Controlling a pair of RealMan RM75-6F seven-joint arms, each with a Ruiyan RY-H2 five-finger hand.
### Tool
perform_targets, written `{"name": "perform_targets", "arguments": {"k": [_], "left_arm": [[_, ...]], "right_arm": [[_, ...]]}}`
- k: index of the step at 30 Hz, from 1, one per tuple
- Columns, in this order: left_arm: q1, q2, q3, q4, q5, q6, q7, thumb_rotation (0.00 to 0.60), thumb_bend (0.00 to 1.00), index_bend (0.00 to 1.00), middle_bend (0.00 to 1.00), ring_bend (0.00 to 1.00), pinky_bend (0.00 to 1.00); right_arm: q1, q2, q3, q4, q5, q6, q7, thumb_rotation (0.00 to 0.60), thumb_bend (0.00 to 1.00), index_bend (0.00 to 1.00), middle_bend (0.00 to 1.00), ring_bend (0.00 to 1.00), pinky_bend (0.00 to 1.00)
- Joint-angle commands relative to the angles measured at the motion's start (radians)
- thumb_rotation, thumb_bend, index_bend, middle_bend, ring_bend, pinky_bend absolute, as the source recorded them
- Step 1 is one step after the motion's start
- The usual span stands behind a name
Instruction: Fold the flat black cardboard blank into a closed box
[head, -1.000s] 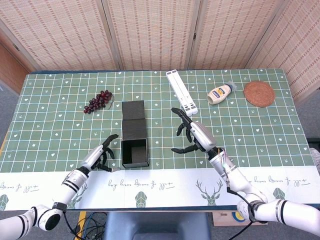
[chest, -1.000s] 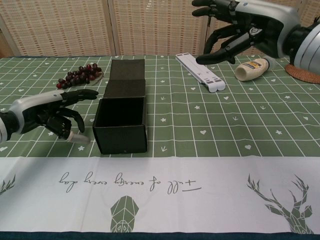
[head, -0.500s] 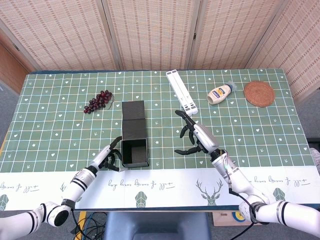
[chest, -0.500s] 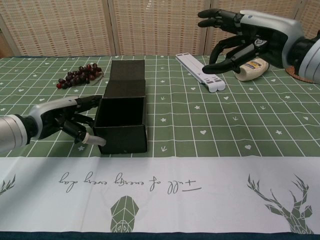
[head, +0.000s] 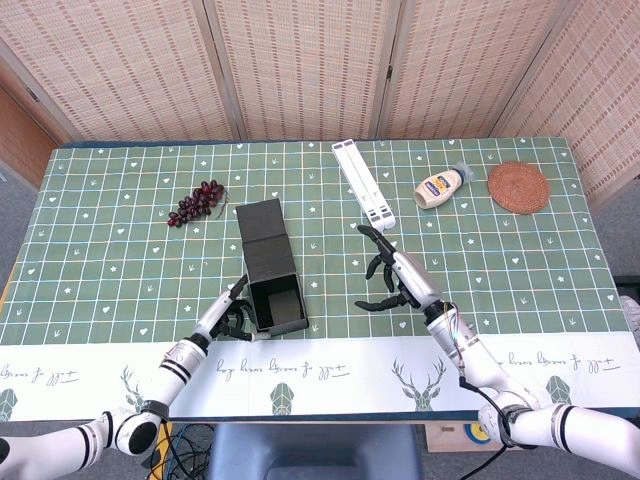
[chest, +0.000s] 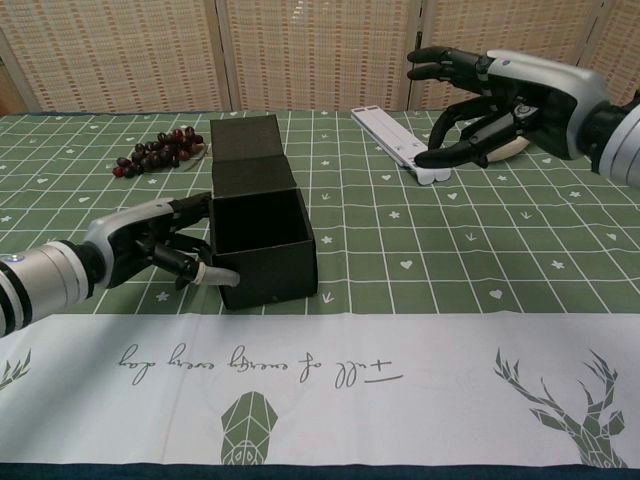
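A woven reed folding screen (head: 300, 65) stands behind the green-clothed table (head: 120, 250), evenly lit.

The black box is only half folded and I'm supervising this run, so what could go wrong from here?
1. The left hand presses the box from one side only, while the right hand hovers open, away from it. The box could slide or twist rather than fold.
2. The lid flap lies flat behind the open box, so closing it one-handed may tip the box.
3. A push further right could drive it towards the white stand.
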Motion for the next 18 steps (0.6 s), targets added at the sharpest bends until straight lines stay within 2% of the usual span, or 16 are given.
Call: {"name": "perform_targets", "arguments": {"k": [1, 6, 18], "left_arm": [[0.010, -0.023, -0.014, 0.009, -0.022, 0.010, 0.008, 0.600, 0.03, 0.21, 0.19, 0.58, 0.73], [0.016, -0.010, -0.014, 0.004, 0.007, 0.011, -0.017, 0.600, 0.03, 0.32, 0.31, 0.59, 0.74], [0.023, 0.169, 0.062, -0.148, 0.229, 0.063, -0.149, 0.600, 0.03, 0.32, 0.32, 0.58, 0.74]], "right_arm": [[0.002, -0.011, -0.003, 0.017, 0.011, -0.014, 0.006, 0.600, 0.04, 0.00, 0.00, 0.50, 0.72], [0.009, -0.038, 0.002, 0.056, 0.045, -0.041, -0.001, 0.600, 0.08, 0.00, 0.00, 0.50, 0.72], [0.079, -0.158, 0.053, 0.153, 0.184, -0.151, -0.098, 0.600, 0.11, 0.00, 0.01, 0.50, 0.72]]}}
